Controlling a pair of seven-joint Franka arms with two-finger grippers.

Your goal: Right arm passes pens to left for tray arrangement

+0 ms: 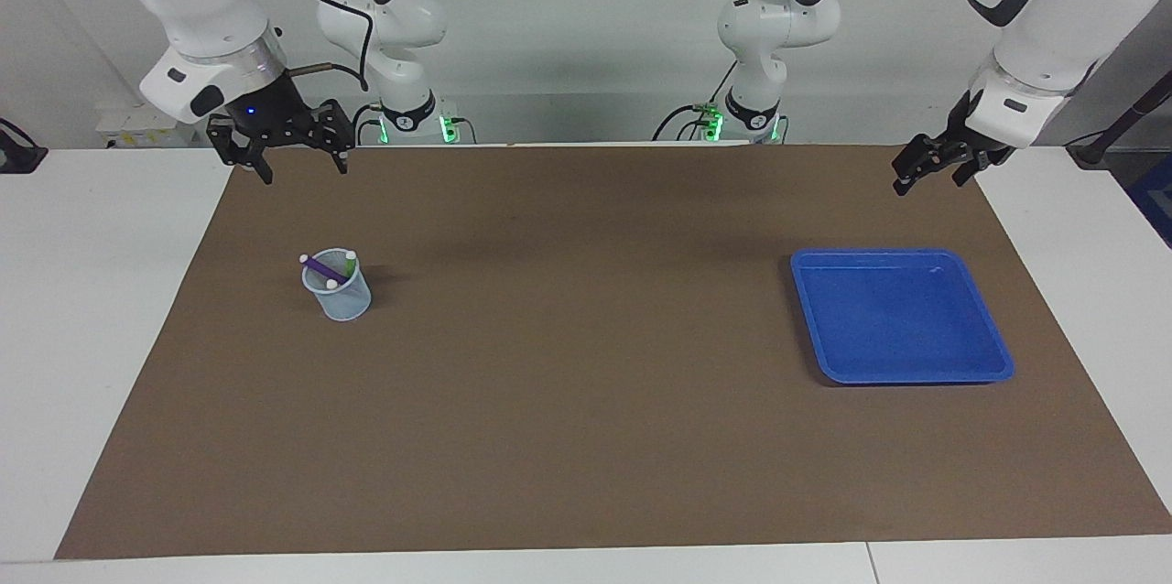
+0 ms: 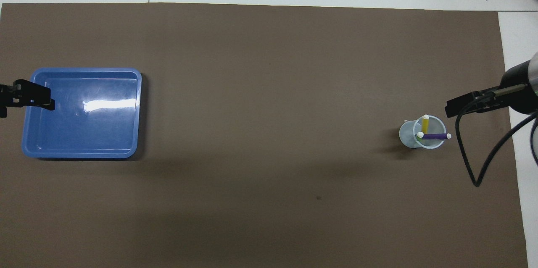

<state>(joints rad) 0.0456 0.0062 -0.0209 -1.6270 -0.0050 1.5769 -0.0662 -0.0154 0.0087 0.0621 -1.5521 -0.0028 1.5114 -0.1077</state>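
Note:
Three pens stand in a small translucent cup [image 1: 345, 298] [image 2: 406, 136] at the right arm's end of the mat: purple pen [image 1: 322, 267] [image 2: 435, 136], green pen [image 1: 349, 258] [image 2: 419, 136] and yellow pen [image 2: 425, 124]. My right gripper [image 1: 303, 172] [image 2: 461, 106] hangs open and empty, high over the mat's edge by the cup. The blue tray [image 1: 902, 319] [image 2: 80, 135] lies empty at the left arm's end. My left gripper [image 1: 927, 183] [image 2: 26, 96] waits open and empty, raised over the mat by the tray.
A brown mat [image 1: 586, 401] [image 2: 269, 70] covers most of the white table [image 1: 92, 309]. The right arm's black cable [image 2: 475, 163] loops down beside the cup.

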